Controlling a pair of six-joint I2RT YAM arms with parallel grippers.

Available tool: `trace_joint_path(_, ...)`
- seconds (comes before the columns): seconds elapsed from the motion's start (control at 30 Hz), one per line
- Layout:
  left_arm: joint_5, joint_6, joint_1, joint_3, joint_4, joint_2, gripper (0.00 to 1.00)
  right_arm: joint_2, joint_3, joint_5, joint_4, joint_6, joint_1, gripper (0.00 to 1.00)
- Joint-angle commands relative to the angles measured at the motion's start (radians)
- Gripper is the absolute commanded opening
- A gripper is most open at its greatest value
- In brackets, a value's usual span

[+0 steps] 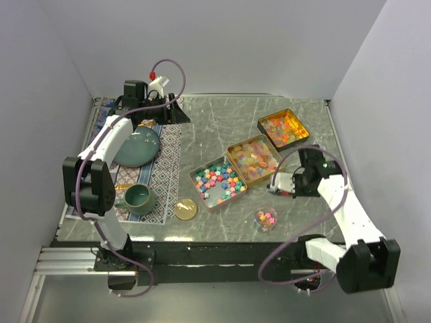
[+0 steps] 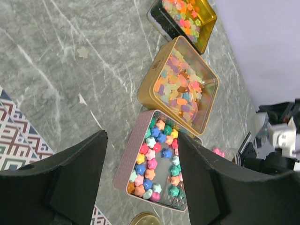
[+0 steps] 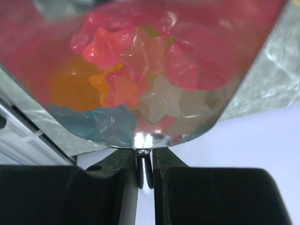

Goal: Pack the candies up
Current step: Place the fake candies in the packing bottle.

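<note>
left hand [image 2: 140, 157]: fingers held apart above surface [image 2: 70, 70] | right hand [image 3: 144, 164]: clamped on metal scoop [image 3: 140, 139] handle | scoop loaded with star candies [image 3: 119, 86]

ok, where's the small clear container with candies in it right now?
Top view: the small clear container sits right of centre near the front edge of the table, just front-right of the pastel-star tin, with the round gold disc further left.
</note>
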Motion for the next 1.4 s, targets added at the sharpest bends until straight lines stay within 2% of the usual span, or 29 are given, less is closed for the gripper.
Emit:
trace_joint_path(0.0, -0.017, 0.002, 0.002, -0.025, 0.046, -0.084, 0.67, -0.106, -0.101, 0.111, -0.039, -0.092, 0.088, 0.00)
trace_joint_path(0.43, -0.074, 0.065, 0.002, -0.070, 0.045, -0.178, 0.68, -0.151, -0.200, 0.335, -0.045, -0.114, 0.264, 0.00)
trace_joint_path(0.87, -0.053, 0.037, 0.002, -0.117, 0.060, -0.219, 0.68, 0.050, -0.078, 0.499, -0.122, 0.139, 0.504, 0.00)
trace_joint_path(1.17, -0.040, -0.015, 0.004, -0.153, 0.123, -0.245, 0.68, 0.049, -0.080, 0.636, -0.220, 0.145, 0.562, 0.00)
trace_joint_path(1.37, -0.031, -0.043, 0.004, -0.154, 0.137, -0.247, 0.68, 0.081, -0.029, 0.660, -0.280, 0.194, 0.610, 0.00)
